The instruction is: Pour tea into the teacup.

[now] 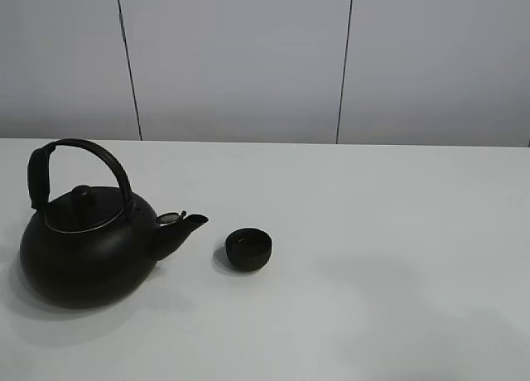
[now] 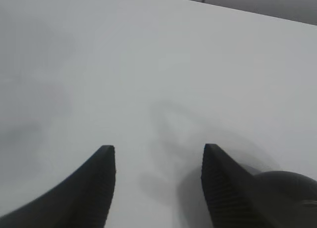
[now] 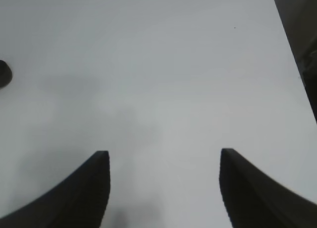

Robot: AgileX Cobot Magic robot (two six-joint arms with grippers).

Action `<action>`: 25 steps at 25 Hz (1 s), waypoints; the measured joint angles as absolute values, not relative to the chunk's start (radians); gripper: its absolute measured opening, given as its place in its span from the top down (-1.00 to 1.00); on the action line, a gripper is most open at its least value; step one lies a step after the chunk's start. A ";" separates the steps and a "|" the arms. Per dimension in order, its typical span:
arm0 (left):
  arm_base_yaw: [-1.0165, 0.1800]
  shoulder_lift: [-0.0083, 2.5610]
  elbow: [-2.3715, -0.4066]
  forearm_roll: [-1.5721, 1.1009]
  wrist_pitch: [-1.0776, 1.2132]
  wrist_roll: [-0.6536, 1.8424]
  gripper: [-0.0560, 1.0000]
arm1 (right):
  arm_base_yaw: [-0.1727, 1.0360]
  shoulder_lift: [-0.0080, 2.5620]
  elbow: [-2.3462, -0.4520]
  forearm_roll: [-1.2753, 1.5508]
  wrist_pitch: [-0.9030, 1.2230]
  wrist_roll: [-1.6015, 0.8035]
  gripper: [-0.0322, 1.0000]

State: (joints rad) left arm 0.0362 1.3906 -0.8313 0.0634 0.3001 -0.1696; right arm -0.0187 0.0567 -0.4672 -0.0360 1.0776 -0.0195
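Teacup [image 1: 248, 248] sits upright on the white table [image 1: 397, 257], left of centre, just beside the kettle [image 1: 87, 248] spout [image 1: 186, 225] but not touching it. Can't tell what's in the cup, its inside is dark. Kettle lid [image 1: 83, 205] on, handle [image 1: 79, 161] up, kettle near the table's left edge. Right half of the table is bare up to the back wall [image 1: 248, 58]. Left gripper [image 2: 158, 156] fingers apart, nothing between them, kettle body just beside one finger. Right gripper [image 3: 164, 158] fingers apart over bare table, holding nothing.
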 joint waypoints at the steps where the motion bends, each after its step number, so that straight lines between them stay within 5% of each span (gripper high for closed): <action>1: 0.069 1.391 -0.837 0.053 0.314 -0.143 0.16 | -0.019 0.057 -0.467 -0.036 1.078 -0.019 0.08; 8: 0.282 1.354 -0.860 -0.042 0.429 0.031 0.16 | -0.019 0.057 -0.467 -0.036 1.078 -0.019 0.08; 25: 0.173 0.348 -1.114 -0.259 1.185 0.239 0.16 | -0.019 0.057 -0.467 -0.036 1.078 -0.019 0.08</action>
